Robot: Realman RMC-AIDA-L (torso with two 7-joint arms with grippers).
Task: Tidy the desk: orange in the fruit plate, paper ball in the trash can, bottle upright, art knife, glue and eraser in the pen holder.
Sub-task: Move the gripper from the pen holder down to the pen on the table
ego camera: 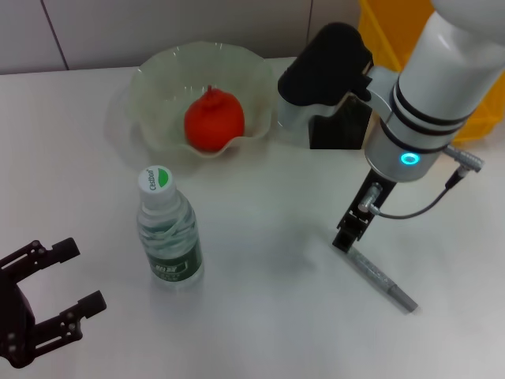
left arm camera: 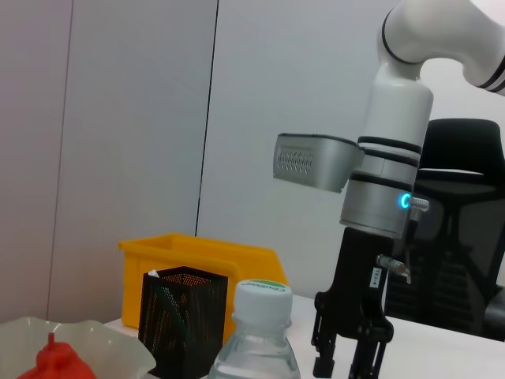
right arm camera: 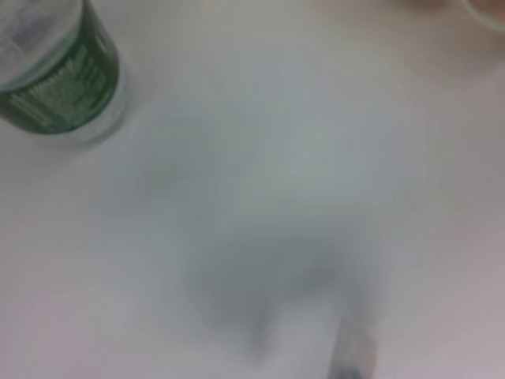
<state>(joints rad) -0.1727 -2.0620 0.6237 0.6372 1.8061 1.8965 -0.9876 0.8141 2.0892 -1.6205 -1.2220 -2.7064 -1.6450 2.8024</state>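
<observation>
The orange [ego camera: 213, 120] lies in the pale-green fruit plate [ego camera: 158, 87] at the back of the desk [ego camera: 268, 260]. In front of the plate the bottle [ego camera: 168, 229] stands upright. My right gripper [ego camera: 345, 237] points down with its fingers apart, just above the far end of the grey glue [ego camera: 383, 278], which lies flat on the desk. The left wrist view shows that gripper [left arm camera: 346, 363] with nothing between its fingers. My left gripper [ego camera: 83, 276] rests open at the front left corner. The black pen holder [ego camera: 339, 126] is partly hidden behind my right arm. Art knife, eraser and paper ball are out of view.
The yellow trash can [ego camera: 387, 31] stands at the back right behind the pen holder, and shows again as the trash can [left arm camera: 197, 260] in the left wrist view. The right wrist view catches the bottle [right arm camera: 55, 79] and bare desk.
</observation>
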